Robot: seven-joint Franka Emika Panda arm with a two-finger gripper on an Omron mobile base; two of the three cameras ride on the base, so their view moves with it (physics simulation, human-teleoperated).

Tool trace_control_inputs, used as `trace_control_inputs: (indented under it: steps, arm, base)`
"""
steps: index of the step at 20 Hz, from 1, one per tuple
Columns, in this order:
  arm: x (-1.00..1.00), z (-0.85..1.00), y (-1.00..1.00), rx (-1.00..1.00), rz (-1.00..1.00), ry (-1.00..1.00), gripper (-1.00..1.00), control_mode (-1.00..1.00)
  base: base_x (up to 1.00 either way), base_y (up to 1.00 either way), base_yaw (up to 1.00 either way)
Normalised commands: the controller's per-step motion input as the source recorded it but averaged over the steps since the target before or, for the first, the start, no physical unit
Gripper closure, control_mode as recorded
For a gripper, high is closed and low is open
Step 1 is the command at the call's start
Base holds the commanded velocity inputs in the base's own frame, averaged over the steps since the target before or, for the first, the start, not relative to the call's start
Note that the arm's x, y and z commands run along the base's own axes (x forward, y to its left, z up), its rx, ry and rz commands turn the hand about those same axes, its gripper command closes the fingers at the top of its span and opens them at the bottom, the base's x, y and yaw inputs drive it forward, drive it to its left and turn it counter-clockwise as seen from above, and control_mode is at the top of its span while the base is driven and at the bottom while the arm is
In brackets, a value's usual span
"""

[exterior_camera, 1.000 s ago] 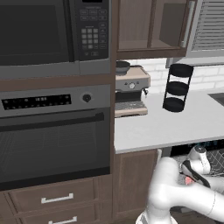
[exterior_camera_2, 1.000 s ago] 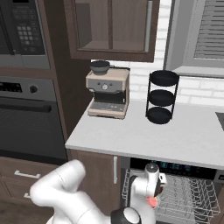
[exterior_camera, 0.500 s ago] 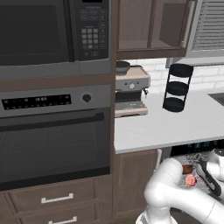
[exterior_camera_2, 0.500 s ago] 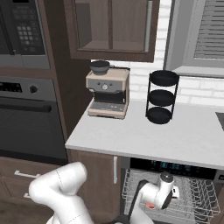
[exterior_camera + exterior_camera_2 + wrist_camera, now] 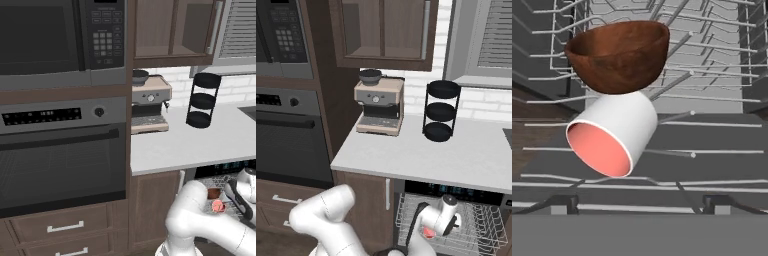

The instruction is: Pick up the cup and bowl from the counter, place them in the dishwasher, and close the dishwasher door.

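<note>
the cup (image 5: 612, 137) lay tipped under the bowl (image 5: 618, 54) in the dishwasher (image 5: 483, 225) rack; the gripper (image 5: 639, 202) stood spread, holding nothing.

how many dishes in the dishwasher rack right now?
2. A brown bowl sits in the wire rack; a white cup with pink inside lies on its side just below, touching it. Others may be hidden.

From the hand view, we see the bowl (image 5: 618, 55) covering the far end of the cup (image 5: 613, 133). The gripper (image 5: 641, 203) fingertips are cut by the bottom band; jaws spread wide. Below the counter (image 5: 456, 160), the arm hides part of the dishwasher (image 5: 481, 227) rack.
</note>
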Motion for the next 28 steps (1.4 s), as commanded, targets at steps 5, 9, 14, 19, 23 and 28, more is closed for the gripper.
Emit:
trace_control_inputs:
  steps: [5,9,14,19,23,28]
  arm:
    - [-0.34,0.79,0.0,0.0,-0.12,-0.03,-1.0,-1.0]
    - [-0.51,1.0,-0.12,0.0,-0.1,-0.01,-1.0,-1.0]
    - [-0.94,0.41,-0.43,0.04,-0.11,-0.05,-1.0,-1.0]
    - [-1.0,0.02,-0.26,0.11,-0.1,-0.16,-1.0,-1.0]
    - [-1.0,0.81,-0.24,0.03,-0.04,-0.24,-1.0,-1.0]
    - [-1.0,-0.01,-0.24,-0.01,0.0,-0.31,-1.0,-1.0]
  base:
    - [0.0,0.0,0.0]
    - [0.0,0.0,0.0]
    - [0.0,0.0,0.0]
    - [0.0,0.0,0.0]
    - [0.0,0.0,0.0]
    - [0.0,0.0,0.0]
